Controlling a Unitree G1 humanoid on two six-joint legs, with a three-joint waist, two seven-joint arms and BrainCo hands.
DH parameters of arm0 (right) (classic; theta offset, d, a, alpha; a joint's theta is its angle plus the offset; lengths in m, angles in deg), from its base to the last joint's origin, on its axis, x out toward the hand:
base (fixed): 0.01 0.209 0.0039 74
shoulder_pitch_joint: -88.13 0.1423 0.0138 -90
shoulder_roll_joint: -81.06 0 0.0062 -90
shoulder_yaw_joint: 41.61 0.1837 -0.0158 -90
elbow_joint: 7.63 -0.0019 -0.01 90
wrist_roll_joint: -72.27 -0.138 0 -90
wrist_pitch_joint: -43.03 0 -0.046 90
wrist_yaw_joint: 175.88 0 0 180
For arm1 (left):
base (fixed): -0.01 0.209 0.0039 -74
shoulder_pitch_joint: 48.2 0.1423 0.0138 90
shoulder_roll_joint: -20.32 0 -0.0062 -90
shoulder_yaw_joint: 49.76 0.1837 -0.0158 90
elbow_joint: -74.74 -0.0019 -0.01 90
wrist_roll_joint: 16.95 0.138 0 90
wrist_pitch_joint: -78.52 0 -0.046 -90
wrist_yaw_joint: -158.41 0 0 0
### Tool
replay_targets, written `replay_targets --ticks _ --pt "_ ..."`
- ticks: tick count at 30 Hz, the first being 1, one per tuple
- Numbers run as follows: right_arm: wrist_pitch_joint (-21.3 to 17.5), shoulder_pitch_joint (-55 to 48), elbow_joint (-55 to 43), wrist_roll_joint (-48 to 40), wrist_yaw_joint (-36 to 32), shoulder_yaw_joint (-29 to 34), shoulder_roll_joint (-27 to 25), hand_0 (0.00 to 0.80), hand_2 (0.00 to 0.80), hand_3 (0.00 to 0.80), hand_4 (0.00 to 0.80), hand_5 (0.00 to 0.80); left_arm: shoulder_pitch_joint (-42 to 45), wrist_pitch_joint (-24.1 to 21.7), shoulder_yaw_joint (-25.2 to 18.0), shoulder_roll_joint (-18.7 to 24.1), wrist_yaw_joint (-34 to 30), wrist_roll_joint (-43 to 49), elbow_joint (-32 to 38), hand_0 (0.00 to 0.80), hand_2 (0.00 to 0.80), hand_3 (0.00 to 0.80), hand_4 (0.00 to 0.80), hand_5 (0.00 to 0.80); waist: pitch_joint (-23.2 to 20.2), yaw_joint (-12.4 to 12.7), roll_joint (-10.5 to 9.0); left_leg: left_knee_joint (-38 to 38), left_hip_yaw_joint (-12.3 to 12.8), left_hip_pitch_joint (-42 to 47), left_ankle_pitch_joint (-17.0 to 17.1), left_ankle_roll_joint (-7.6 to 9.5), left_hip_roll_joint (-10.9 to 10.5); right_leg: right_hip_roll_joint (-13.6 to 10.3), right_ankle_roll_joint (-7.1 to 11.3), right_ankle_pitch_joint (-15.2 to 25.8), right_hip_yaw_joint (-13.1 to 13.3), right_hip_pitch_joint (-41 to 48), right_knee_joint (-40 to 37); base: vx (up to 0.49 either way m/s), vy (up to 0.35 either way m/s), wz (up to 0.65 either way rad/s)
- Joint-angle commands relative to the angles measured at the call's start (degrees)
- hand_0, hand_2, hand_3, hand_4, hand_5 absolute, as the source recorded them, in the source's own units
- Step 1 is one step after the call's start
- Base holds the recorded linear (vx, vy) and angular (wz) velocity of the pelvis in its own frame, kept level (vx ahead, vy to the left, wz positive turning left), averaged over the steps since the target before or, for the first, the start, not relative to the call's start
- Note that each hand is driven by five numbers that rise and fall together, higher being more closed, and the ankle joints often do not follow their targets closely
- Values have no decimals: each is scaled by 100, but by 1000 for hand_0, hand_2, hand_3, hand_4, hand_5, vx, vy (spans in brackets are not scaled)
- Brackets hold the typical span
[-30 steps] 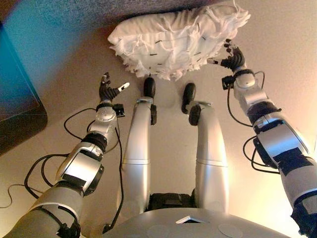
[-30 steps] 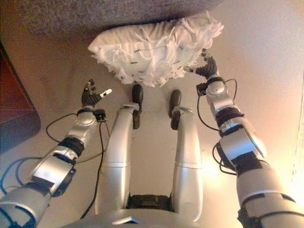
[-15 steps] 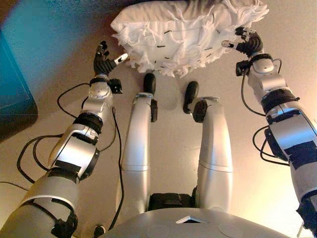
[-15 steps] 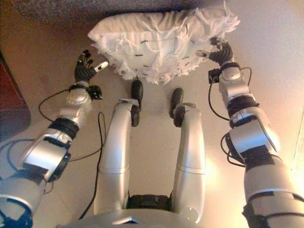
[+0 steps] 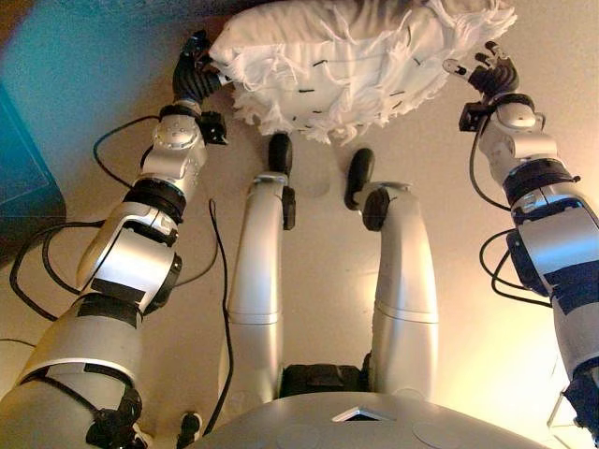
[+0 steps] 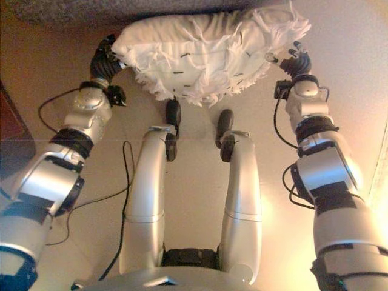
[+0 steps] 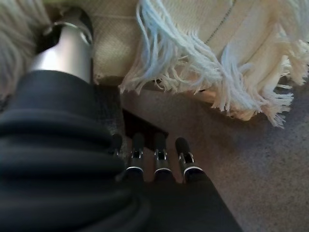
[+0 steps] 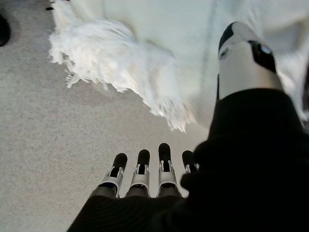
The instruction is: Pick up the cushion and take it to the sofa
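A white fringed cushion (image 5: 328, 65) lies on the beige floor just ahead of me, its far side against a dark grey sofa base (image 6: 91, 9). My left hand (image 5: 192, 79) is at the cushion's left end. In the left wrist view its fingers (image 7: 159, 154) are straight and low by the floor under the fringe (image 7: 231, 43), and its thumb (image 7: 65, 48) rests against the fabric. My right hand (image 5: 491, 77) is at the cushion's right end. Its fingers (image 8: 142, 169) are straight over the floor and its thumb (image 8: 246, 58) is against the cushion (image 8: 145, 29). Neither hand grips it.
A dark blue piece of furniture (image 5: 19, 159) stands at the far left on the floor. Beige floor stretches to the right of the cushion.
Both hands have moved forward and apart to the two ends of the cushion. The left hand, a second ago well short of it, now touches its left end. The cushion has shifted a little to the right.
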Motion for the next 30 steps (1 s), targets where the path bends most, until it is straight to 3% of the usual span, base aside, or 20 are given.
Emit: replay_targets --ticks 1,8,14,22,30 --pt "41 173 189 -330 161 194 -314 0 0 0 0 0 -279 -145 59 77 -196 -205 -194 0 0 0 0 0 -45 186 40 -139 163 465 -144 -170 -52 125 113 1187 169 602 -932 -5 -61 -2" --pt "199 -24 333 -382 90 283 -144 0 0 0 0 0 -429 -247 63 82 -185 -135 -258 0 0 0 0 0 -45 182 -69 -572 86 675 -170 -146 -12 188 116 1200 99 855 -1369 7 -45 -3" --pt "-272 -310 326 -545 -318 386 -242 0 0 0 0 0 -387 -152 201 155 -98 -169 -128 0 0 0 0 0 -45 158 -86 -371 114 575 -201 -106 -24 216 155 1289 105 837 -1328 -1 -1 -1" --pt "-616 173 -94 -400 -1263 14 -306 0 0 0 0 0 -542 328 359 272 -696 -457 82 0 0 0 0 0 -45 240 -103 -218 117 516 -247 -93 -54 132 207 1319 44 846 -1298 -1 -18 0" --pt "-643 573 -165 -216 -1525 -337 -207 0 0 0 0 0 -784 699 562 182 -1226 -708 107 0 0 0 0 0 -45 282 -84 -79 103 446 -266 -77 -83 39 218 1312 2 758 -1169 8 -16 6"
